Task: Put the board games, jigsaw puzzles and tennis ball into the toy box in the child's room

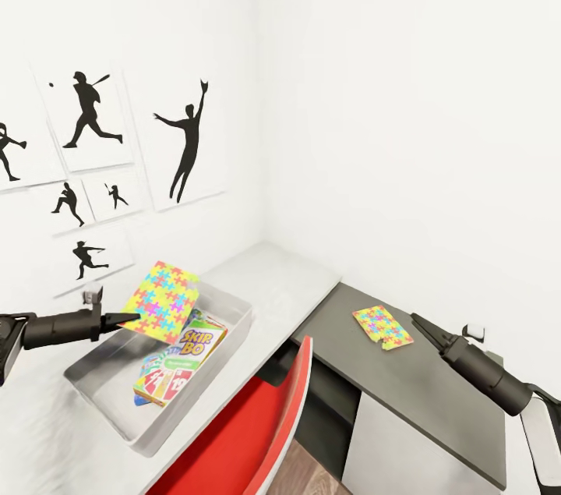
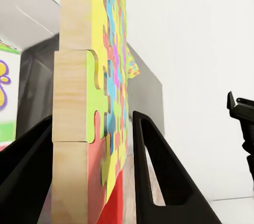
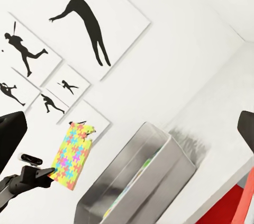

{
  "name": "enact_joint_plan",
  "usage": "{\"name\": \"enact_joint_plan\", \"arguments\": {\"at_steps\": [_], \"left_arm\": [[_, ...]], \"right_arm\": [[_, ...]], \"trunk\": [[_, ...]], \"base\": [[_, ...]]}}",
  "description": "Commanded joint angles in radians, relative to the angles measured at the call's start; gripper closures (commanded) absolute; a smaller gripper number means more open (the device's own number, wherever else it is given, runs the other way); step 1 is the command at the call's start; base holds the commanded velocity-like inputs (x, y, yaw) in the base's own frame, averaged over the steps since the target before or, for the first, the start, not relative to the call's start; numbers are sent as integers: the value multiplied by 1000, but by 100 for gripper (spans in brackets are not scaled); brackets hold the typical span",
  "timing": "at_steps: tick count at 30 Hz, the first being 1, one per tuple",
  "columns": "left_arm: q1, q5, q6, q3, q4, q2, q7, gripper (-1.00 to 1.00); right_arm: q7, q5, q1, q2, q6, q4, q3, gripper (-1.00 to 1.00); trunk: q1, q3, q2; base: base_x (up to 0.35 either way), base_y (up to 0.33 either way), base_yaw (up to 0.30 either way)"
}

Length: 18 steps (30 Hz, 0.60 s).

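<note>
My left gripper (image 1: 131, 317) is shut on the lower edge of a jigsaw puzzle (image 1: 165, 300), a multicoloured square held upright and tilted above the far end of the toy box (image 1: 238, 339). In the left wrist view the puzzle's thick wooden edge (image 2: 74, 102) sits between both fingers (image 2: 159, 176). The SKIP-BO board game (image 1: 183, 361) lies inside the grey box. A second jigsaw puzzle (image 1: 382, 326) lies flat on the dark part of the table (image 1: 421, 394). My right gripper (image 1: 418, 321) hovers just right of that puzzle, open and holding nothing. The right wrist view shows the toy box (image 3: 132, 176) and the held puzzle (image 3: 71, 155).
A red chair (image 1: 249, 433) stands against the desk's front edge, between the toy box and the dark section. The pale table top (image 1: 288, 277) runs into the room's corner. Black sports-silhouette pictures (image 1: 187, 140) hang on the left wall.
</note>
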Motion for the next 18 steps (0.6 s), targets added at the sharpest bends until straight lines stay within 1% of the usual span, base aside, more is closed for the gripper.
{"name": "enact_joint_plan", "arguments": {"at_steps": [1,5,7,9,10,11,12,15,18], "left_arm": [[-1,-11,3,3,-1,-1,-8,100],[-1,-20,-26,0,1,-1,-8,100],[-2,-25,-30,-14,2,-1,-8,100],[-2,-37,-36,-53,3,-1,-8,100],[-2,-47,-41,-77,4,-1,-8,100],[-2,-60,-48,-112,4,-2,-8,100],[-2,-65,-51,-130,5,-3,-8,100],[-2,-75,-55,-154,6,-4,-8,100],[-2,-78,-57,-160,5,-2,-8,100]], "right_arm": [[1,-4,-1,0,6,0,0,-100],[0,-1,-1,0,6,0,0,-100],[0,0,-1,-1,6,0,0,-100],[0,1,-1,0,6,0,0,-100],[0,1,-1,0,6,0,0,-100],[0,2,-1,-1,6,0,1,-100],[0,2,-1,-1,6,0,1,-100],[4,2,-1,-1,6,-1,1,-100],[6,2,-1,-2,7,-11,0,-100]], "trunk": [[1,-2,-2],[1,-2,-2],[1,-2,-2],[1,-2,-2],[1,-2,-2],[1,-2,-2],[1,-2,-2],[1,-2,-2],[1,-2,-2]], "base": [[0,0,0],[0,0,0],[0,0,0],[0,0,0],[0,0,0],[0,0,0],[0,0,0],[0,0,0],[0,0,0]]}}
